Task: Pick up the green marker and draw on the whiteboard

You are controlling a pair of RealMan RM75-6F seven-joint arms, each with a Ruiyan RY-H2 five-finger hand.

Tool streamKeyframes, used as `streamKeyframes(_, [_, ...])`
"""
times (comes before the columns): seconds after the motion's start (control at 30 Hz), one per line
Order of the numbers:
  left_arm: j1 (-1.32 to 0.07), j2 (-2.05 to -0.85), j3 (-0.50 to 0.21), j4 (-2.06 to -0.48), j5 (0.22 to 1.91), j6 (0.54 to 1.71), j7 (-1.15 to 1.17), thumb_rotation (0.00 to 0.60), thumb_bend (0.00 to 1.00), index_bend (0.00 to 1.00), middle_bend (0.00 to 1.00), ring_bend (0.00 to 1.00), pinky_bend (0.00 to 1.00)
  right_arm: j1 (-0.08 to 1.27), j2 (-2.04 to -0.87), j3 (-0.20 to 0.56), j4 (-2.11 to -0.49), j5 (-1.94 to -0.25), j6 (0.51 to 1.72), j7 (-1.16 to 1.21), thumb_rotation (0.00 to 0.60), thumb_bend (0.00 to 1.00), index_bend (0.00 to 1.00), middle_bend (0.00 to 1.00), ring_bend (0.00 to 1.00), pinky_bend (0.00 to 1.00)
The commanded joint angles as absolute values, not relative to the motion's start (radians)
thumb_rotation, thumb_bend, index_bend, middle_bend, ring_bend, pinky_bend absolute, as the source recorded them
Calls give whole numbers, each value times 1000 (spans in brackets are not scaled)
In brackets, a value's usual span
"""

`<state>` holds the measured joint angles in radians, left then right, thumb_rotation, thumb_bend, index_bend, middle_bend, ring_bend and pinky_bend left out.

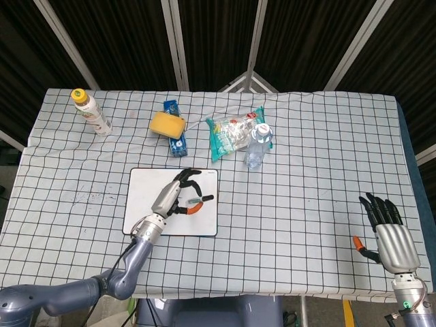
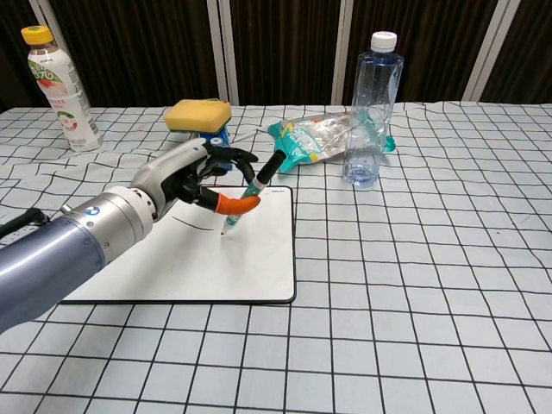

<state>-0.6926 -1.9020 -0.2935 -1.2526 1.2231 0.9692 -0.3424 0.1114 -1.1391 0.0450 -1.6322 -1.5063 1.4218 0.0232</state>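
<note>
My left hand (image 1: 176, 196) (image 2: 194, 178) pinches the green marker (image 2: 251, 191) (image 1: 195, 201) between an orange-tipped thumb and a finger. It hovers over the right half of the whiteboard (image 1: 139, 204) (image 2: 259, 259), with the marker's tip pointing down close to the surface; whether the tip touches I cannot tell. A short dark stroke (image 2: 191, 226) lies on the board just left of the tip. My right hand (image 1: 388, 225) rests at the table's near right corner in the head view, fingers spread and holding nothing; the chest view does not show it.
Behind the board stand a yellow sponge (image 1: 167, 123) (image 2: 197, 115) on a blue box (image 1: 177, 142), a clear water bottle (image 2: 372, 110) (image 1: 257, 144), a green snack bag (image 1: 231, 134) (image 2: 315, 138) and a yellow-capped drink bottle (image 1: 90, 112) (image 2: 57, 83) at far left.
</note>
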Motion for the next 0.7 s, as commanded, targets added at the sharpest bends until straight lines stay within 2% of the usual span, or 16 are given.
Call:
streamKeyframes(0.03, [-694, -1904, -291, -1247, 1219, 964, -338, 600, 521, 684, 129, 0, 17, 112, -1139, 45, -1633, -1506, 1421, 24, 600, 350, 0, 0, 0, 0])
streamKeyframes(0.37, [-662, -1872, -266, -1259, 1207, 971, -318, 600, 521, 685, 129, 0, 17, 110, -1139, 45, -1636, -1503, 1421, 21, 600, 351, 0, 0, 0, 0])
streamKeyframes(0.7, [-556, -1754, -189, -1386, 1220, 1035, -318, 600, 521, 685, 129, 0, 17, 110, -1144, 46, -1638, -1503, 1423, 9, 600, 350, 0, 0, 0, 0])
